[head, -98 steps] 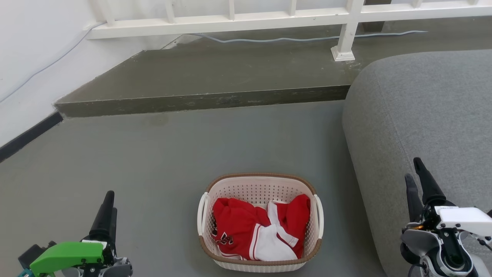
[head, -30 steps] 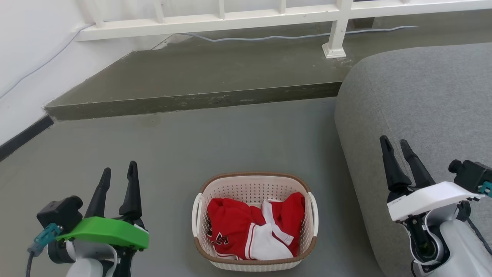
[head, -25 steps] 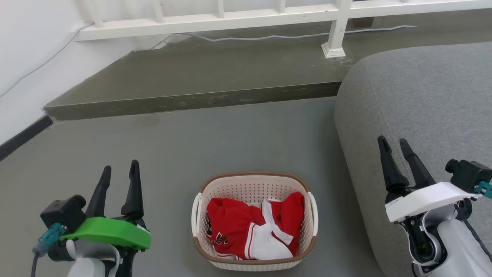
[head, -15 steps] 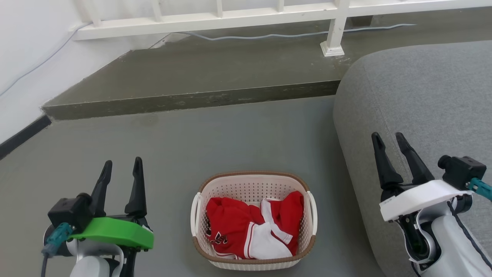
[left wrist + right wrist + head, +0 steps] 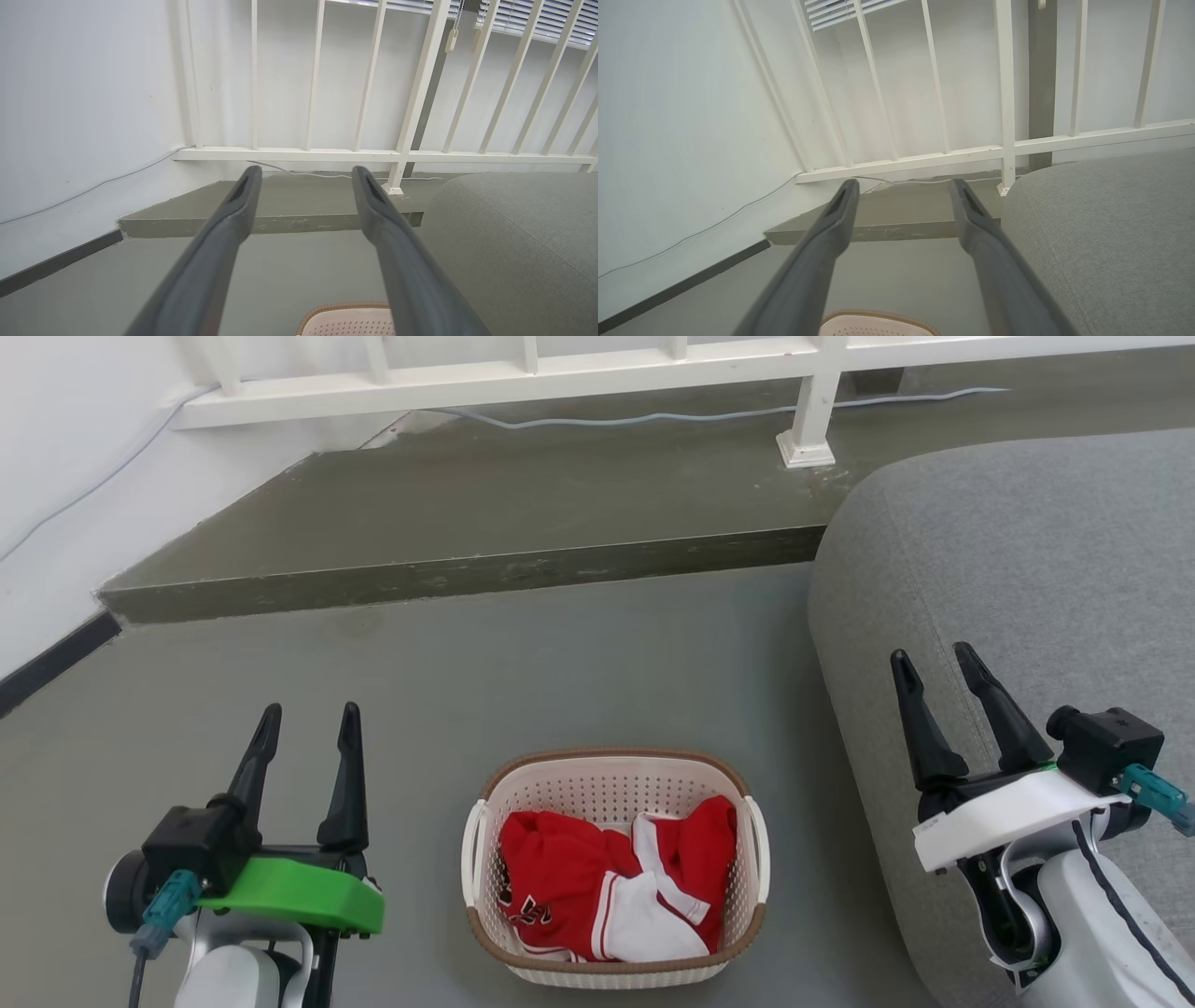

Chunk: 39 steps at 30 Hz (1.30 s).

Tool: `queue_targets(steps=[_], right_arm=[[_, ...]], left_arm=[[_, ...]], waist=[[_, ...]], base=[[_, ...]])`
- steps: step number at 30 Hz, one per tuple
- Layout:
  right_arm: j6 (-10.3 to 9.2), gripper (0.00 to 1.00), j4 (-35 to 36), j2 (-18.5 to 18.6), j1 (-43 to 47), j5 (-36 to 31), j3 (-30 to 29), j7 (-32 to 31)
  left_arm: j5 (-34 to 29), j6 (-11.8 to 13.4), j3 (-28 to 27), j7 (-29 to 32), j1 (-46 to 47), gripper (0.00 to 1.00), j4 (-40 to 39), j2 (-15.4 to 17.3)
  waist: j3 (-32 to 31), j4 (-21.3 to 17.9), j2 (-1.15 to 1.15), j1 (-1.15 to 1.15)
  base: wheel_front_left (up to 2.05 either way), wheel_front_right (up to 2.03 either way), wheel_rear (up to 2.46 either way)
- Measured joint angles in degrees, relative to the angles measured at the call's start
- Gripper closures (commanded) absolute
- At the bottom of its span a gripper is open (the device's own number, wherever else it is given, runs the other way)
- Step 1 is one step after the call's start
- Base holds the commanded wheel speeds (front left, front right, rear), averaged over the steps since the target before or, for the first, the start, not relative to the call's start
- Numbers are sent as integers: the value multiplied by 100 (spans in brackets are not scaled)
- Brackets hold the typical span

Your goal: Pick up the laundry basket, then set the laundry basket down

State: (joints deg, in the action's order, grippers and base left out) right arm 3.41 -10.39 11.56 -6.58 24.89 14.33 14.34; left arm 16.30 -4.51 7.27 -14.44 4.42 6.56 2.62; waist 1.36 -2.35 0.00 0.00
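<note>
Head camera looks down on the laundry basket [image 5: 616, 793]. It stands on the grey floor [image 5: 467, 681] between the two claws, lower in the picture than their fingertips. A red and white garment [image 5: 569, 873] lies inside it. The left claw [image 5: 310, 709] is to the left of the basket and apart from it, with its two dark fingers spread and nothing between them. The right claw [image 5: 930, 651] is to the right, also spread and empty, and its fingers stand in front of the grey sofa [image 5: 1027, 551]. Beyond both claws there are a raised step [image 5: 523, 504] and a white railing [image 5: 560, 366].

From the left wrist, the left claw [image 5: 304, 171] has its fingers apart and points toward the step and the railing. The brown rim of the basket [image 5: 343, 306] shows low in the gap, beside the right-hand finger.

From the right wrist, the right claw [image 5: 903, 183] has its fingers parted and holds nothing. The basket rim [image 5: 878, 313] shows low between the fingers, and the sofa [image 5: 1111, 233] lies to the right of the right-hand finger.
</note>
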Motion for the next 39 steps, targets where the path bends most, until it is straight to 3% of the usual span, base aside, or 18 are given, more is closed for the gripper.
queue_targets(steps=[21,39], right_arm=[[73,0,-16,-131,-132,-25,-22,1],[131,0,-259,-281,-694,-21,-129,8]], left_arm=[[0,-4,-130,0,63,0,-202,-14],[-45,-55,-40,0,612,0,-78,-24]], waist=[[275,-77,0,0],[1420,-260,0,0]], base=[[0,0,0],[0,0,0]])
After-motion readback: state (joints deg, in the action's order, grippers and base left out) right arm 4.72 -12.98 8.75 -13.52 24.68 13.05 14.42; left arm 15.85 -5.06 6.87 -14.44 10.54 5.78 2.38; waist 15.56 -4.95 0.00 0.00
